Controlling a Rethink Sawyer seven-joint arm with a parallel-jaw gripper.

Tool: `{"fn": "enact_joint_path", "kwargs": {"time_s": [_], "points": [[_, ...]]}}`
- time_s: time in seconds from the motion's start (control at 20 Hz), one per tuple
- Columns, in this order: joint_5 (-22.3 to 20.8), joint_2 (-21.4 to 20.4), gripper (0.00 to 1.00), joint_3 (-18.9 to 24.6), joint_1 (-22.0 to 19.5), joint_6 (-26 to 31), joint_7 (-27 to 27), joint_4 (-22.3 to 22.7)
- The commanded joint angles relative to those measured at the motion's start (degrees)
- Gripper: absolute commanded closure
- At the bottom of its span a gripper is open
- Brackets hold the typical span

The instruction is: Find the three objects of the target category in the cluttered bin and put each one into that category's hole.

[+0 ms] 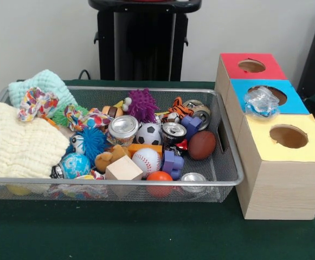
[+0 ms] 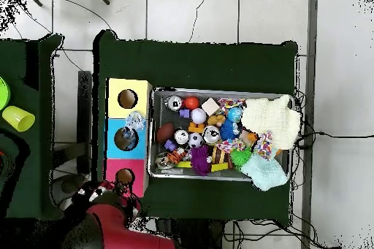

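Bin (image 1: 222,181): cluttered | crumpled plastic (image 1: 261,101): on blue hole | claw: not visible, state unknown

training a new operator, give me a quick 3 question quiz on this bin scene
1. True or false: a crumpled clear plastic item sits on the blue box.
2. Which box is nearest the front-view camera? A red B blue C yellow
3. Fill in: the baseball lies in the ___ bin.

Key: 1 true; 2 C, the yellow box; 3 wire mesh.
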Motion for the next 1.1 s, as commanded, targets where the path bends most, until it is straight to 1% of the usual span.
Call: {"fn": "enact_joint_path", "kwargs": {"time_s": [0.05,0.1,0.15,0.25,0.35,0.4,0.5,0.6,0.7,0.75,0.8,0.9,0.95,1.0,1.1], "points": [[-6.06,-1.49,1.0,2.74,-1.19,4.99,0.91,-0.84],[-5.58,-1.43,1.0,3.01,-1.12,3.04,1.42,0.49],[-4.62,-1.16,1.0,3.81,-2.06,1.39,1.22,1.5],[-4.68,-1.14,1.0,3.99,-2.19,0.2,1.93,2.51],[-5.96,-0.25,1.0,3.95,-2.64,0.15,1.71,1.91],[-6.07,0.4,1.0,4.18,-3.2,-1.16,1.71,2.18],[-5.14,1.61,1.0,5.57,-5.34,-4.71,1.26,3.1],[-3.73,2.71,1.0,8.37,-8.49,-7.5,-1.43,4.3],[-5.11,4.33,1.0,9.35,-9.54,-9.8,-0.79,4.12],[-5.67,5.46,1.0,9.65,-10.08,-11.48,0.34,4.1],[-7.0,6.65,1.0,9.16,-9.76,-13.11,2.19,3.63],[-7.27,8.21,1.0,9.57,-10.16,-15.58,3.69,3.85],[-7.13,8.69,1.0,10.2,-10.73,-16.77,3.44,4.18],[-7.68,9.61,1.0,9.57,-10.27,-17.44,4.59,3.49],[-7.2,11.04,1.0,11.69,-12.16,-18.87,2.98,3.59]]}}
